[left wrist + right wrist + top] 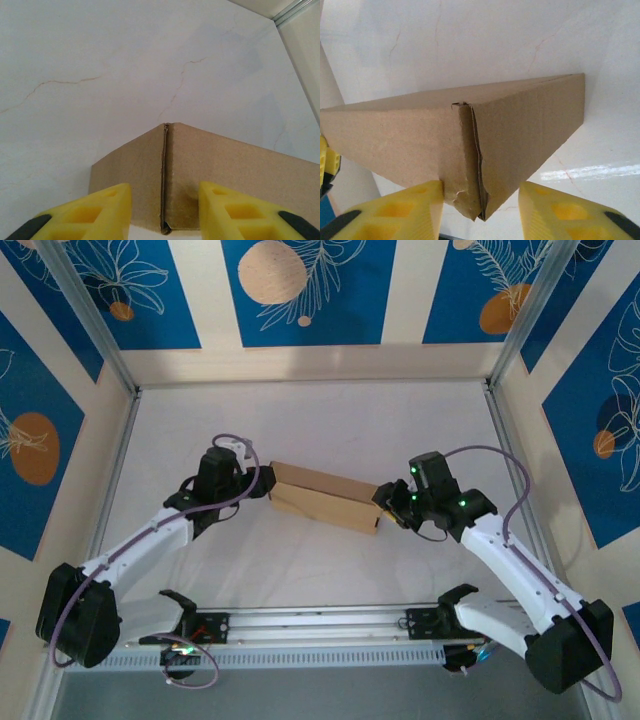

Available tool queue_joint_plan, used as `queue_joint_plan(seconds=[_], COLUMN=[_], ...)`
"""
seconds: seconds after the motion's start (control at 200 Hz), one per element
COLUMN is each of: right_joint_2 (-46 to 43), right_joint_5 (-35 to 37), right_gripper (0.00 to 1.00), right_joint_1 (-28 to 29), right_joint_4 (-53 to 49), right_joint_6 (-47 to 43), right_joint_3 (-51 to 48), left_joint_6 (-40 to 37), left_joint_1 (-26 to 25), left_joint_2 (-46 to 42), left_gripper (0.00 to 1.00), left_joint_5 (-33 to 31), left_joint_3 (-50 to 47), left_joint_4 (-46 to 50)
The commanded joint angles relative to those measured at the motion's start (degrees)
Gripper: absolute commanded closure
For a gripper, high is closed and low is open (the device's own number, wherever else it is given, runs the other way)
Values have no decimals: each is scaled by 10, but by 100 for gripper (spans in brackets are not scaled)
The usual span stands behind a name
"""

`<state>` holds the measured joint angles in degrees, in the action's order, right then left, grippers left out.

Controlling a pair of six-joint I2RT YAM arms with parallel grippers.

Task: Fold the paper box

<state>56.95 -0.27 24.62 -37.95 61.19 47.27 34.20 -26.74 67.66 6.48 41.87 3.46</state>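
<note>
The paper box is a closed, shallow brown cardboard mailer lying aslant in the middle of the table. My left gripper is at its left end and stands part shut, its yellow fingers astride the box's corner seam; the right finger touches the cardboard. My right gripper is at the opposite end, open. A torn, frayed corner of the box sits between its fingers; the left finger touches the cardboard, the other stands apart from it.
The white tabletop spreads around the box, bounded by metal rails and patterned blue walls. The arms' mounting rail runs along the near edge.
</note>
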Motion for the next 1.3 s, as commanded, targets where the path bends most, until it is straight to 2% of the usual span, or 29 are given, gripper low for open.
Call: queue_joint_plan(seconds=[0.0, 0.295, 0.495, 0.66, 1.02, 1.296], right_joint_2=[8, 16, 49, 39, 38, 68], right_joint_5=[20, -2, 13, 19, 11, 30], right_gripper=[51, 52, 60, 62, 64, 65], right_joint_1=[-6, -40, -41, -41, -42, -28], right_joint_4=[-53, -32, -41, -38, -42, -66], right_joint_6=[-57, -100, -114, -119, -121, -139], right_joint_3=[30, 44, 35, 22, 21, 19], left_joint_6=[-1, -6, -30, -62, -55, -23], left_joint_1=[5, 5, 5, 8, 24, 20], left_joint_2=[18, 21, -8, -19, 4, 30], left_gripper=[62, 60, 51, 48, 50, 53], left_joint_5=[-16, -13, -9, -50, -39, 1], left_joint_3=[-9, 26, 51, 76, 66, 17], left_joint_4=[109, 128, 127, 152, 126, 116])
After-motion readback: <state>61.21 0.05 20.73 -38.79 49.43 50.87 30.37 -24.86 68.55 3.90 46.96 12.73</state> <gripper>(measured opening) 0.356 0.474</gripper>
